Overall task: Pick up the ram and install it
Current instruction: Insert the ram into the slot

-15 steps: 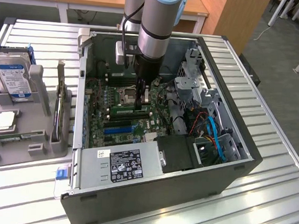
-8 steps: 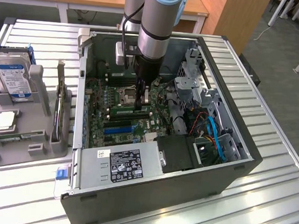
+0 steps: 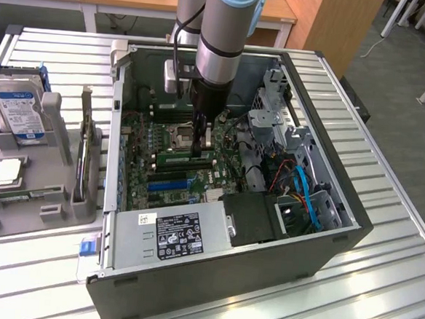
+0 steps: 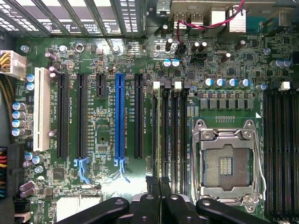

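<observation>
Sitting on the slatted table (image 3: 377, 302): an open computer case (image 3: 323, 244) lying on its side, and a grey tray (image 3: 48, 214) just beside it at the exterior view's left.
Case contents: a green motherboard (image 3: 143, 155) lies flat on the case floor. A power supply (image 3: 178, 234) with a black label sits at the near end. Blue cables (image 3: 305, 195) lie in the bay at the exterior view's right. The processor socket (image 4: 226, 161) has its contact field bare.
Tray contents: a blue-labelled hard drive (image 3: 19, 109) stands upright at the far end. A square silver processor chip (image 3: 7, 171) lies flat nearer the camera. A dark flat board (image 3: 85, 158) stands on edge along the side next to the case.
Ram: the ram (image 3: 185, 158) stands on edge in a long memory slot, just beside the processor socket.
Arm: it comes down nearly vertically into the case, with the wrist over the middle of the motherboard.
Gripper: the gripper (image 3: 200, 150) points straight down onto the ram, slightly toward the exterior view's right of the stick's middle.
Fingers: the black fingers (image 4: 150, 186) are drawn close together, one on each side, pinching the ram's thin top edge.
</observation>
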`<state>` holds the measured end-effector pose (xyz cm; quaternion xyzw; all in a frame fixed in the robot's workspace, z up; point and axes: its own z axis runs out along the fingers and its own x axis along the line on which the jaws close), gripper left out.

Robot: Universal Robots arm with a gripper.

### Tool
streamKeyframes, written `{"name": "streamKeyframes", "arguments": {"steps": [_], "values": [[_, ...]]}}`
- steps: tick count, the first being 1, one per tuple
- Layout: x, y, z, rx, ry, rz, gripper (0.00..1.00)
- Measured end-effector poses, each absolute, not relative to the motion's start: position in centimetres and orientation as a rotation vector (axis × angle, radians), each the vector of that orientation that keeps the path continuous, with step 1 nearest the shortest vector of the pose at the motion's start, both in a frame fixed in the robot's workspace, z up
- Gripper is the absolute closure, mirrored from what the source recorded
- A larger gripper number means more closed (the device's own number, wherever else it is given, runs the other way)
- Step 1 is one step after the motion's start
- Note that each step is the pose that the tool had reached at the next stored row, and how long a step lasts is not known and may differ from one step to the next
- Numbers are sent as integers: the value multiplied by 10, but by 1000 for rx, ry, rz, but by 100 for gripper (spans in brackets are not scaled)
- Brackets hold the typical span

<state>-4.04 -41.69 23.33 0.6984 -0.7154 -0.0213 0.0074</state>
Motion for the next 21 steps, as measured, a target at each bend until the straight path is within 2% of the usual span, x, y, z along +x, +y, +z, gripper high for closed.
{"name": "streamKeyframes", "arguments": {"steps": [21], "values": [[-40,-416,231,2184,-2237,-67,88]]}}
